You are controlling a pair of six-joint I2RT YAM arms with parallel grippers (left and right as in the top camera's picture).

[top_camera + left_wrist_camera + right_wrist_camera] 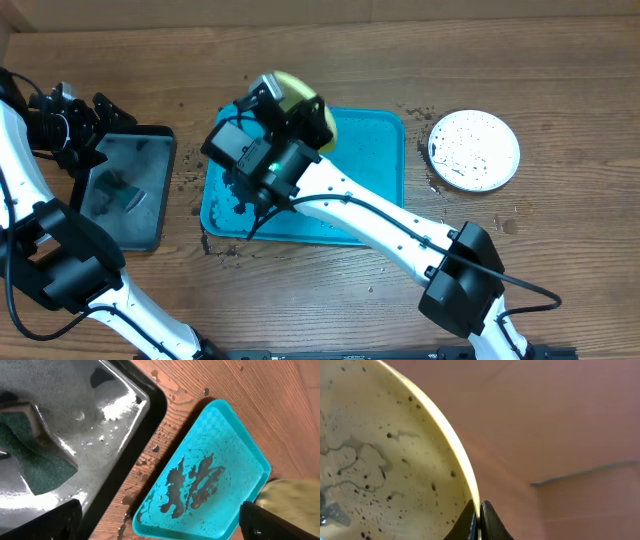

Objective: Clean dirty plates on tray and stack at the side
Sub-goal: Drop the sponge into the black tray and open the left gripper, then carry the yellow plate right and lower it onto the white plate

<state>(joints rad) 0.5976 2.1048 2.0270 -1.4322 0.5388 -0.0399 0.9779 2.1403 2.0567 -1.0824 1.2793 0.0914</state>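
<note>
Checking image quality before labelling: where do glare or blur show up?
Left wrist: bright glare on the wet black tray, and the yellow-green plate is blurred. Right wrist: the plate's specks are sharp, background soft. Overhead: even light, no strong glare.

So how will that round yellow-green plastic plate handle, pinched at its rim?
Probably stiff: the round yellow-green plastic plate shows no bend though the right claw pinches only its rim. Likely slippery: wet smears. May pivot in that narrow grip.
</note>
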